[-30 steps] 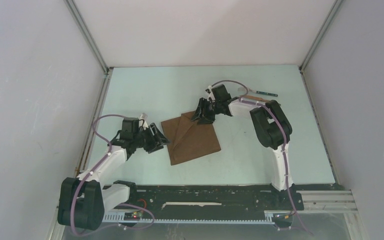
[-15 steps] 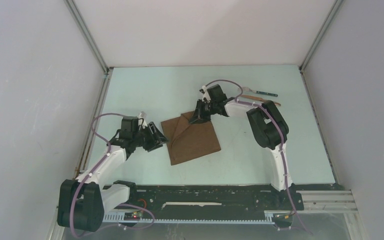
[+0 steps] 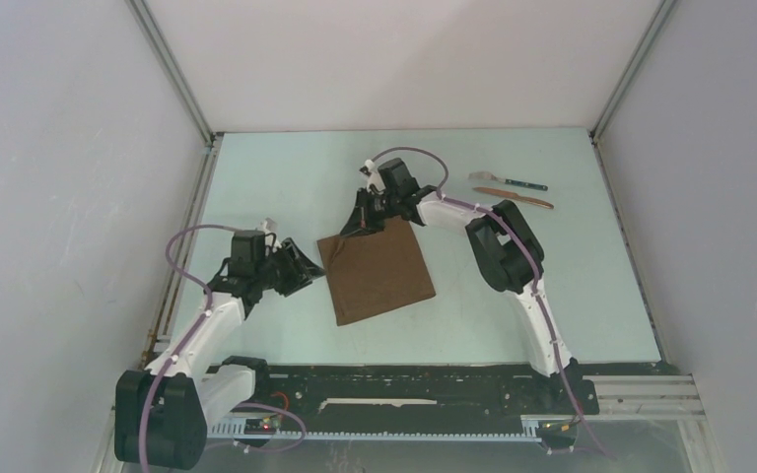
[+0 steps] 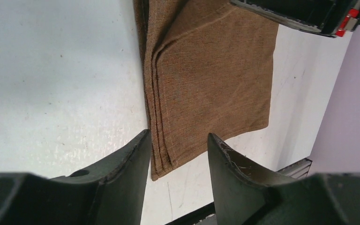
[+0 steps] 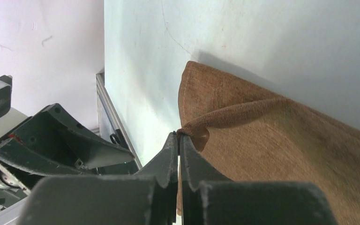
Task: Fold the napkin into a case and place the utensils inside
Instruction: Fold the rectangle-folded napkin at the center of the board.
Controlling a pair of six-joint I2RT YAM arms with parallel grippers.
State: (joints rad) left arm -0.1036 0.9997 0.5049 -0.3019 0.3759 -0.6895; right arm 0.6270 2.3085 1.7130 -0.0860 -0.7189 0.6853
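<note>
We see the napkin (image 3: 382,279) lying folded in layers mid-surface (image 3: 256,177). Our right end effector (image 3: 361,226) is clamped on its far-left corner, with a small pucker of cloth raised there. Our left end effector (image 3: 308,268) sits with its fingers apart just beside the napkin's left edge. The teal-handled utensil (image 3: 509,181) and the reddish-brown knife (image 3: 518,198) lie side by side at the far right.

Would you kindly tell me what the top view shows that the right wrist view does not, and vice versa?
Only the top view: the utensils lying far right, apart from the napkin, and the napkin's whole outline. Only the right wrist view: the right hand shut, pinching up a bit of the cloth. Both: the napkin and the left hand beside it.
</note>
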